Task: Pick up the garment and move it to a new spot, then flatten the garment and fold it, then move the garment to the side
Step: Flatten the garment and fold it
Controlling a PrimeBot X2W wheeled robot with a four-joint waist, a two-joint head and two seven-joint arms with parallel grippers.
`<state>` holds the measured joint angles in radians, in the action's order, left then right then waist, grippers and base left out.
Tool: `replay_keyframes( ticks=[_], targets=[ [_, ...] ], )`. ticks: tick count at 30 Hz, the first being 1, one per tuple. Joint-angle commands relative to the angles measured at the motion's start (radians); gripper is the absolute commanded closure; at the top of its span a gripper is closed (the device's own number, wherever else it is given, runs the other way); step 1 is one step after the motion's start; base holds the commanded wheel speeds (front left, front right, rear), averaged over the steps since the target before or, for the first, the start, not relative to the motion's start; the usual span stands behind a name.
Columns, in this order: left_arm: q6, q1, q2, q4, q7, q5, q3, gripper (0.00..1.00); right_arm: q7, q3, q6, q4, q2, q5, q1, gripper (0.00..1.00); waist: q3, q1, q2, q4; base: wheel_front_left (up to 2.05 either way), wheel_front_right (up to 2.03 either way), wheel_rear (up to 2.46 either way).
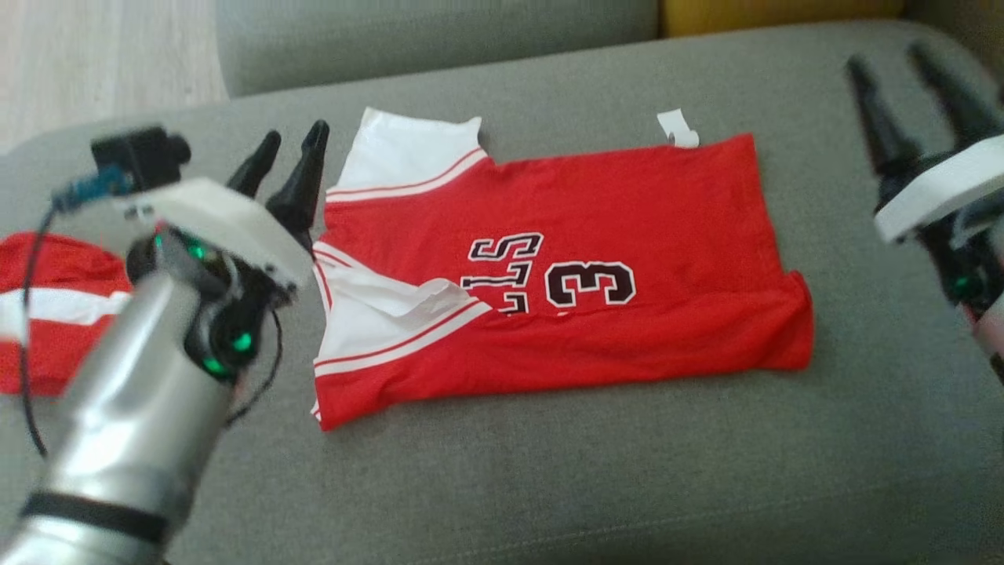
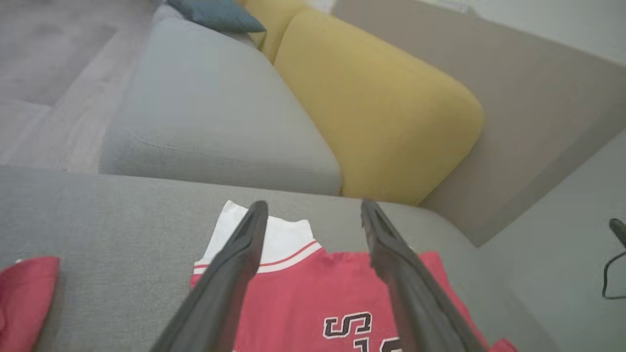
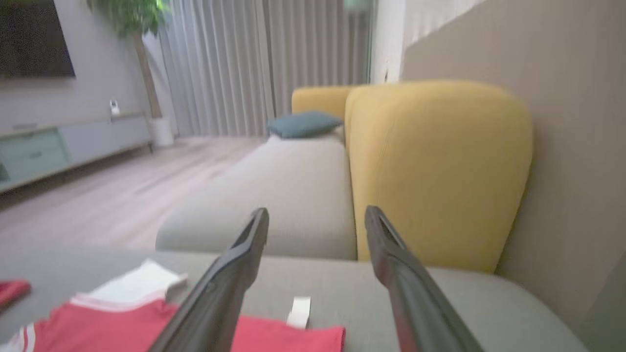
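Observation:
The garment (image 1: pixel 596 267) is a red jersey with white trim and a black "3", lying folded lengthwise on the grey couch seat (image 1: pixel 549 471). A white tag (image 1: pixel 678 129) sticks out at its far edge. My left gripper (image 1: pixel 290 149) is open just left of the jersey's white sleeve end, holding nothing. My right gripper (image 1: pixel 902 71) is open past the jersey's right end, raised and apart from it. In the left wrist view the jersey (image 2: pixel 332 288) lies below the open left gripper (image 2: pixel 313 210). In the right wrist view the jersey (image 3: pixel 122 322) lies low left of the open right gripper (image 3: pixel 318 215).
Another red and white cloth (image 1: pixel 47 314) lies at the seat's left edge, behind my left forearm. A second grey seat cushion (image 2: pixel 205 107) and a yellow back cushion (image 2: pixel 381 112) stand beyond the jersey. Wooden floor (image 1: pixel 94 55) lies past the couch at far left.

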<state>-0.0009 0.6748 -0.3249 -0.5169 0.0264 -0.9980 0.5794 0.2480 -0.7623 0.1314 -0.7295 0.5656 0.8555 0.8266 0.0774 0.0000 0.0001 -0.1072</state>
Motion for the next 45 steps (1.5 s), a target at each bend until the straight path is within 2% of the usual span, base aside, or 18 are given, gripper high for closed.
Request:
replay_keyframes(
  ticks=[1, 4, 7, 11, 14, 18, 25, 31, 38, 42, 45],
  targets=[
    [0.008, 0.014, -0.030, 0.038, 0.038, 0.005, -0.051, 0.00, 0.013, 0.068, -0.001, 0.038, -0.001, -0.039, -0.058, 0.00, -0.028, 0.0000, -0.0001, 0.003, 0.00, 0.00, 0.00],
    [0.046, -0.060, -0.015, 0.082, 0.153, 0.024, -0.073, 0.00, 0.013, 0.296, -0.001, 0.159, -0.056, -0.209, -0.207, 0.00, -0.060, 0.0000, -0.0001, 0.014, 0.00, 0.00, 0.00],
    [0.080, -0.142, 0.007, 0.128, 0.209, 0.060, -0.074, 0.00, 0.013, 0.473, -0.001, 0.285, -0.142, -0.378, -0.377, 0.00, -0.083, 0.0000, -0.0001, 0.025, 0.00, 0.00, 0.00],
    [0.134, -0.253, 0.032, 0.188, 0.233, 0.163, -0.073, 0.00, 0.014, 0.626, -0.001, 0.438, -0.269, -0.556, -0.561, 0.00, -0.099, 0.0000, -0.0001, 0.034, 0.00, 0.00, 0.00],
    [0.166, -0.340, 0.068, 0.248, 0.235, 0.284, -0.110, 0.00, 0.014, 0.702, -0.001, 0.508, -0.352, -0.648, -0.660, 0.00, -0.104, 0.0000, -0.0001, 0.037, 0.00, 0.00, 0.00],
    [0.171, -0.461, 0.133, 0.285, 0.235, 0.421, -0.143, 0.00, 0.014, 0.754, -0.001, 0.553, -0.432, -0.735, -0.752, 0.00, -0.108, 0.0000, -0.0001, 0.036, 0.00, 0.00, 0.00],
    [0.148, -0.554, 0.205, 0.228, 0.235, 0.552, -0.193, 0.00, 0.012, 0.783, -0.001, 0.564, -0.490, -0.812, -0.808, 0.00, -0.095, 0.0000, -0.0001, 0.017, 0.00, 0.00, 0.00],
    [0.145, -0.525, 0.218, 0.130, 0.235, 0.611, -0.201, 0.00, -0.003, 0.778, -0.001, 0.571, -0.498, -0.824, -0.796, 0.00, -0.079, 0.0000, -0.0001, 0.001, 0.00, 0.00, 0.00],
    [0.202, -0.421, 0.213, -0.113, 0.211, 0.645, -0.214, 0.00, -0.026, 0.764, -0.001, 0.582, -0.495, -0.830, -0.780, 0.00, -0.043, 0.0000, -0.0001, -0.031, 0.00, 0.00, 0.00],
    [0.220, -0.374, 0.201, -0.214, 0.179, 0.653, -0.213, 0.00, -0.030, 0.751, -0.001, 0.586, -0.493, -0.828, -0.772, 0.00, -0.022, 0.0000, -0.0001, -0.048, 0.00, 0.00, 0.00],
    [0.213, -0.349, 0.197, -0.273, 0.152, 0.655, -0.203, 0.00, -0.034, 0.753, -0.001, 0.590, -0.493, -0.828, -0.766, 0.00, -0.008, 0.0000, -0.0001, -0.055, 0.00, 0.00, 0.00]
  ],
)
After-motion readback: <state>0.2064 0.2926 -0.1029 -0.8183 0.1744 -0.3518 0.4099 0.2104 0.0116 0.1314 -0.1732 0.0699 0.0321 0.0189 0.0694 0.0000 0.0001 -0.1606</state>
